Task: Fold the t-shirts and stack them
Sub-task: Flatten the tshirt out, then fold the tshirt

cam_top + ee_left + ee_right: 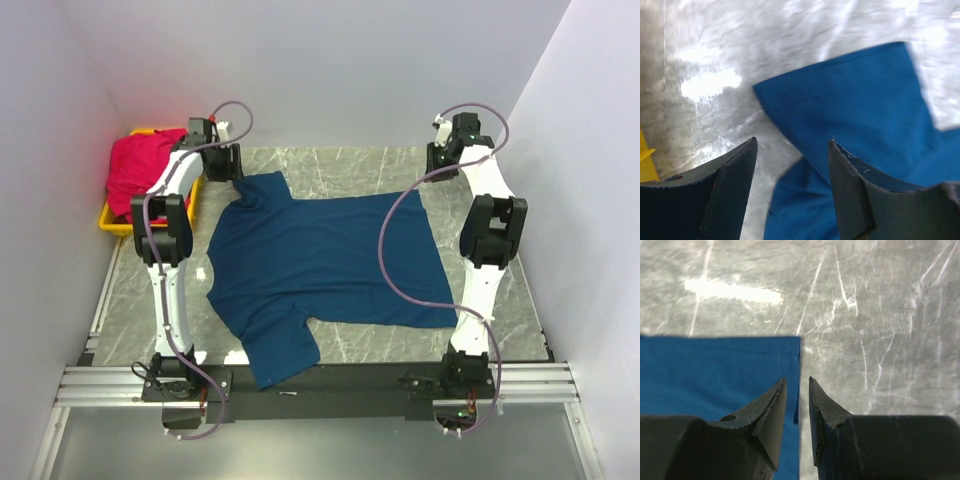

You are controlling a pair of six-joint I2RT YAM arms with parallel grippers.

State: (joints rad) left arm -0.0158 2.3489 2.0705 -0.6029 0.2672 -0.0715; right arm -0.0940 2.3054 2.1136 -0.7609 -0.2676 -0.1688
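- The navy t-shirt (320,260) is lying spread flat on the marble worktop (350,165), collar toward the left.
- The red-pink t-shirt (145,165) is sitting bunched in the yellow bin (112,222), far left.
- On the left arm (165,235), the jaws are gaping, released, over the navy sleeve.
- On the right arm (490,230), the jaws are sitting nearly together at the navy hem corner; whether they are pinching cloth cannot be told.

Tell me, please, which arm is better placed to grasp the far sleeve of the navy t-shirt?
Left. The left fingers, open, hover right at that sleeve, on the navy t-shirt's far left. The right fingers, nearly closed, sit at the far hem corner, across the shirt from it.
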